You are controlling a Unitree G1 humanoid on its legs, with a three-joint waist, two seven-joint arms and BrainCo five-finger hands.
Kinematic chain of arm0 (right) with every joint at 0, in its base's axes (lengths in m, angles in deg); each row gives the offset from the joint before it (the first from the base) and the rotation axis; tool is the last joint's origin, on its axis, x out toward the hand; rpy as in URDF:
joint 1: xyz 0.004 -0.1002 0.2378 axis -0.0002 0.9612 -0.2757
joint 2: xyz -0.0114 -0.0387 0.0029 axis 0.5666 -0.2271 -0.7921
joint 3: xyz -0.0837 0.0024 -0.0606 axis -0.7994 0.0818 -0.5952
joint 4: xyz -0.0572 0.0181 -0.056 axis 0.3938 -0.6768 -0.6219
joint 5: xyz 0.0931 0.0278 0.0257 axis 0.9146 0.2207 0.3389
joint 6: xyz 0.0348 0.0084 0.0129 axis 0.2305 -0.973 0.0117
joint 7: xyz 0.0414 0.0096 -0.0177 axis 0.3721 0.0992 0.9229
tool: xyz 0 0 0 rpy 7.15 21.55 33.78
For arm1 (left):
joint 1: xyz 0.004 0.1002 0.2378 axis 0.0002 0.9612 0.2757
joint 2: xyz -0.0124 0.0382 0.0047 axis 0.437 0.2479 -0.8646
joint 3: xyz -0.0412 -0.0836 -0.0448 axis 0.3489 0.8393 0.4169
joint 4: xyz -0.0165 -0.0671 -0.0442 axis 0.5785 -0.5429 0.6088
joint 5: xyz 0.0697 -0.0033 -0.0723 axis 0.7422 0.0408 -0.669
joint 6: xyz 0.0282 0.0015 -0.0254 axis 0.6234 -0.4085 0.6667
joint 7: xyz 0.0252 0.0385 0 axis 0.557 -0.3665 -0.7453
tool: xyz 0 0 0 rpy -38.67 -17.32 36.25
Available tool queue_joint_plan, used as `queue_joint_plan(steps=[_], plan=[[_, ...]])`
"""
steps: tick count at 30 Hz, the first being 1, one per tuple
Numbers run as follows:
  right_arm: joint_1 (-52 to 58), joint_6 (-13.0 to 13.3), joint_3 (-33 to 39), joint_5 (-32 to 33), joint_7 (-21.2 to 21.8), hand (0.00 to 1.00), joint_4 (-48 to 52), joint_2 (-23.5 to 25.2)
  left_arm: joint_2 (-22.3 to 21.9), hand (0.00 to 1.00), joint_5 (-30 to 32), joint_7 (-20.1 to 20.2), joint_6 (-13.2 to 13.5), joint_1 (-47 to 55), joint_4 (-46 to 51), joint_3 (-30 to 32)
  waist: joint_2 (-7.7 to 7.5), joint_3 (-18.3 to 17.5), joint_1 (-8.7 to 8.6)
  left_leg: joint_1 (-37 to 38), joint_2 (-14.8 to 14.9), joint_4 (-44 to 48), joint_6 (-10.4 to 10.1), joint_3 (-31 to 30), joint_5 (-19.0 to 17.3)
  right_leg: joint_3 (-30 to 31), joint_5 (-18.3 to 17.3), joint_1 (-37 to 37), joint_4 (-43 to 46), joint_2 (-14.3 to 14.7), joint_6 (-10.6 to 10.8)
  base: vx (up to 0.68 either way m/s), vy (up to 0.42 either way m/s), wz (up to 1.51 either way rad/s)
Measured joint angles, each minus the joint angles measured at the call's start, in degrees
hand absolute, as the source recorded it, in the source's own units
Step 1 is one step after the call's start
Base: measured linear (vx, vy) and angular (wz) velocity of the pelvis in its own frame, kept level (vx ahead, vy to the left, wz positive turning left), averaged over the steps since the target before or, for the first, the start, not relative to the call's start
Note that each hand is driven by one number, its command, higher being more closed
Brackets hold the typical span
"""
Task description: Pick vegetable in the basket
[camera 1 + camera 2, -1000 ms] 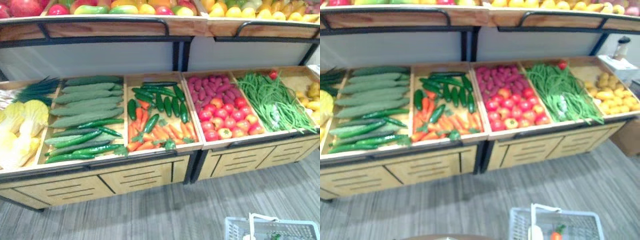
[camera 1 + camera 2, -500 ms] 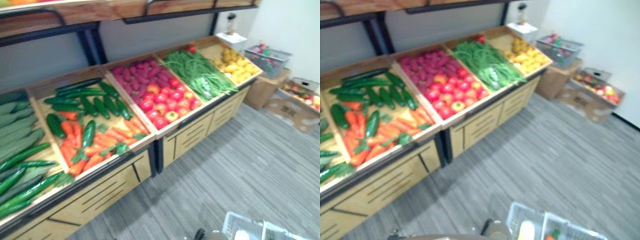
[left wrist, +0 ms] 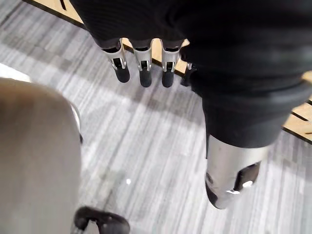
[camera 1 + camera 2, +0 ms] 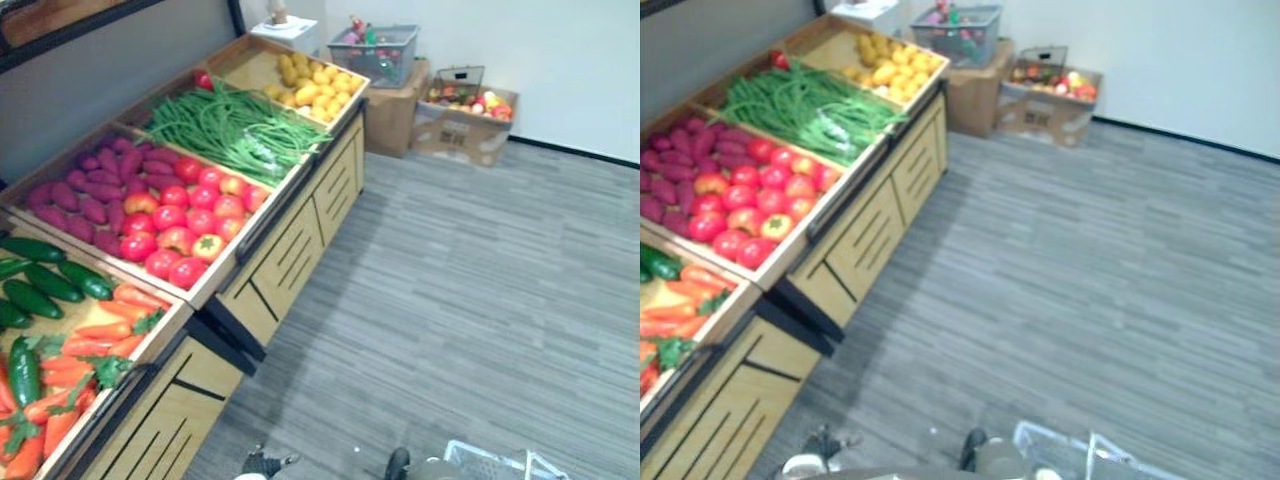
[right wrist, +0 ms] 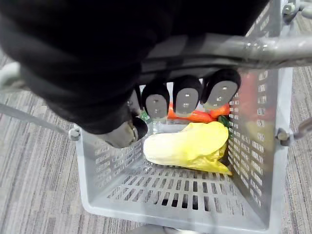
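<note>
Clearly the produce lies to the robot's left: in the head view the carrots sit at eight o'clock, long axes roughly nine-to-three, while the basket hangs at five o'clock. The right hand is curled round its handle, above a cabbage lying flat inside. The left hand, fingers slack and empty over the floor, looks nearer the crates.
</note>
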Motion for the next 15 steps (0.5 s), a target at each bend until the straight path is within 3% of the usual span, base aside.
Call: queue_joint_plan(steps=[2, 3, 5, 7, 10, 14, 15], plan=[[-0.3, 0.5, -1.5, -0.2, -0.1, 1.0, 0.0, -0.5, -0.9, 0.0, -0.3, 0.0, 0.0, 0.2, 0.2, 0.6, 0.2, 0.2, -0.13, 0.0, 2.0, 5.7, 1.7, -1.4, 2.7, 2.6, 0.2, 1.1, -0.4, 0.2, -0.3, 0.09, -0.006, -0.74], [-0.4, 0.5, -1.9, -0.1, -0.2, 1.0, 0.0, -0.9, -1.0, 0.0, -0.5, -0.1, 0.1, 0.2, 0.4, 1.0, -0.58, 1.0, -0.44, -1.2, 2.6, 10.1, 2.7, -6.7, 4.5, 5.0, 0.2, 2.0, -0.8, 0.2, -0.8, 0.1, 0.041, -0.8], [-0.9, 0.6, -1.8, 0.0, -0.2, 1.0, 0.0, -1.5, -1.4, 0.0, -0.7, -0.2, 0.3, 0.4, 0.8, 1.2, 0.01, 1.2, -0.05, -4.3, -1.1, 11.5, 1.4, -17.5, 0.5, 8.0, 0.4, 2.6, -1.3, -0.5, -1.2, 0.05, 0.09, -0.83], [-1.6, 1.1, -1.5, 0.0, -0.3, 1.0, 0.0, -2.9, -1.8, 0.0, -2.6, -0.7, 1.2, 0.8, 1.4, 1.5, 0.27, 1.3, 0.18, -9.1, -9.6, 8.3, -0.1, -32.2, -5.1, 12.5, 1.1, 2.9, -2.4, -1.3, 0.1, 0.03, 0.111, -0.95], [-2.0, 1.7, -0.7, -0.1, -0.3, 1.0, -0.1, -3.5, -2.0, 0.0, -2.6, -1.1, 2.1, 1.6, 2.6, 1.9, 0.22, 1.3, 0.34, -11.2, -16.3, -3.7, -1.1, -43.6, -6.4, 17.5, 1.8, 3.3, -4.2, -1.2, 1.5, 0.02, 0.144, -0.9], [-2.7, 1.8, -0.3, -0.3, -0.4, 1.0, 0.1, -4.2, -2.5, 0.0, -2.5, -1.2, 2.4, 1.8, 2.9, 5.7, 0.76, 1.4, 0.84, -12.4, -19.1, -18.0, -0.7, -53.3, -5.8, 23.8, 3.0, 1.5, -5.0, -1.1, 3.5, 0.04, 0.243, -0.95], [-2.7, 1.8, -0.2, -0.3, -0.5, 1.0, 0.3, -4.3, -2.6, 0.0, -2.5, -1.3, 2.4, 1.7, 2.9, 6.8, 0.94, 1.6, 1.15, -12.7, -19.3, -18.5, -1.6, -53.6, -2.6, 25.0, 3.2, 1.3, -5.2, -1.1, 4.2, 0.11, 0.307, -0.59]])
